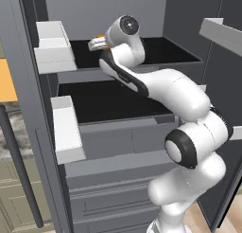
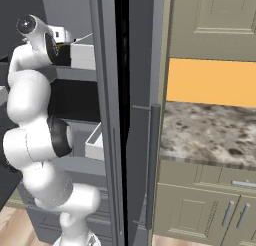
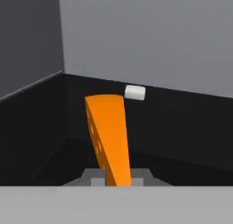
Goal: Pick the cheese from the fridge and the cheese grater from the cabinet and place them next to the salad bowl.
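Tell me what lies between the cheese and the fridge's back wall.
In the hand view, a small white block sits behind the cheese, before the fridge's back wall; otherwise bare dark shelf.

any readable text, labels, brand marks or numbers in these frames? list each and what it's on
None. No letters, numbers, brand marks or signs can be read in these pictures.
The cheese is plain orange with small holes, no label.
The fridge walls, shelves and door bins are bare grey, black and white.
The small white block behind the cheese carries no print.
The cabinets and stone counter carry no markings.
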